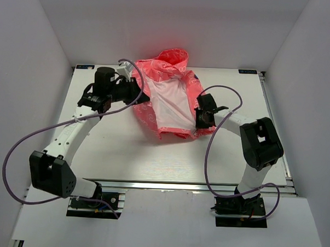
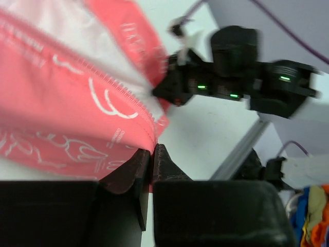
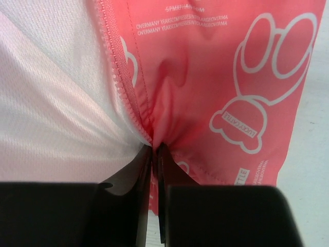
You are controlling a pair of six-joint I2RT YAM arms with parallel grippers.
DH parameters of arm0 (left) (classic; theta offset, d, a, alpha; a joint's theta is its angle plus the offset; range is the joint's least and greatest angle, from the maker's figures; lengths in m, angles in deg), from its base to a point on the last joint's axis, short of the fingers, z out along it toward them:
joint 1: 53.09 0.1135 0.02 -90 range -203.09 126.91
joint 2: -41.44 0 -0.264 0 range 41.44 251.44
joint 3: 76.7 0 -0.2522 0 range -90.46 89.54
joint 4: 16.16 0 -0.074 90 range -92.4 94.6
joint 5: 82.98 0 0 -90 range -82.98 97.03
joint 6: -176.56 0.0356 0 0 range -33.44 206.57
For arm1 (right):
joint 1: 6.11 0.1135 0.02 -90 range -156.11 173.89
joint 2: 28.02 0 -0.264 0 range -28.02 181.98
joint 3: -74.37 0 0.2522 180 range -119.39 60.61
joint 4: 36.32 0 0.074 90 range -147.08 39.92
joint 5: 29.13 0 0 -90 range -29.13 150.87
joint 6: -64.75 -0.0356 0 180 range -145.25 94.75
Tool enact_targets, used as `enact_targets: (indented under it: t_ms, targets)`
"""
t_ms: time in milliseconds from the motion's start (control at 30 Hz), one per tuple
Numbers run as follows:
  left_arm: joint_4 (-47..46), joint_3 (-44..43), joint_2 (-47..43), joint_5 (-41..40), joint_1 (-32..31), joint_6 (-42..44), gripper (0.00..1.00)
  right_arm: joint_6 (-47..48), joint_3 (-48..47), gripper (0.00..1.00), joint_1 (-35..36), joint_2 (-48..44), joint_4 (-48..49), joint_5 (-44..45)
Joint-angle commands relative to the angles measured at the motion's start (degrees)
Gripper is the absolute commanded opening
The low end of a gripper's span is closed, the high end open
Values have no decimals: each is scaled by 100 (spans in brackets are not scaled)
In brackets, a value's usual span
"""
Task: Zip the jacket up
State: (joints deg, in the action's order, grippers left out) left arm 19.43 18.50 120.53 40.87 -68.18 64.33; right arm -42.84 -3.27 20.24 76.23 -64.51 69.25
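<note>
Found the jacket [image 1: 166,99] spread open at the far middle of the table [image 1: 152,161], hood away from the arm bases, white lining up. Logged the long axis as hood to hem, roughly far to near, with the two front edges splayed to either side of the lining.

Saw the left gripper [image 2: 152,154] closed on the front edge on its own side, fabric pinched between the pads just beside the zipper teeth [image 2: 128,100]. Saw the right gripper [image 3: 154,152] likewise closed on the opposite front edge, cloth puckered into the jaws right at the tooth line, near the hem end.

Judged the deciding relation to be the gap between the two held edges: well apart, lining exposed between, each edge nearer its own arm. Judged both in need of drawing inward before any mating of the zipper ends. Could not locate the slider in any view.

Read small white capitals on the right front panel, something like "OVERMANY YEARS COMES INTO…". Found a shorter line above too fine to read. Read "LUCKY CATTLE", uncertainly, on a printed paw-like figure [image 3: 241,123].
</note>
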Motion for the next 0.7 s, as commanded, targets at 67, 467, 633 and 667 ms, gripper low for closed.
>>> enact_targets:
  t_ms: [67,467,633,667]
  targets:
    - [-143,-541,-175,404,-924,106,13,-122,77,0,-7,25,169,-504]
    - [-715,-244,2856,1150,-2059,-114,0,-158,218,0,-16,-185,249,-627]
    - [-891,-94,3639,940,-2059,-167,0,-61,235,0,-68,-483,117,-496]
    - [-856,-111,3849,879,-2059,-167,0,-52,261,0,-112,-545,108,-478]
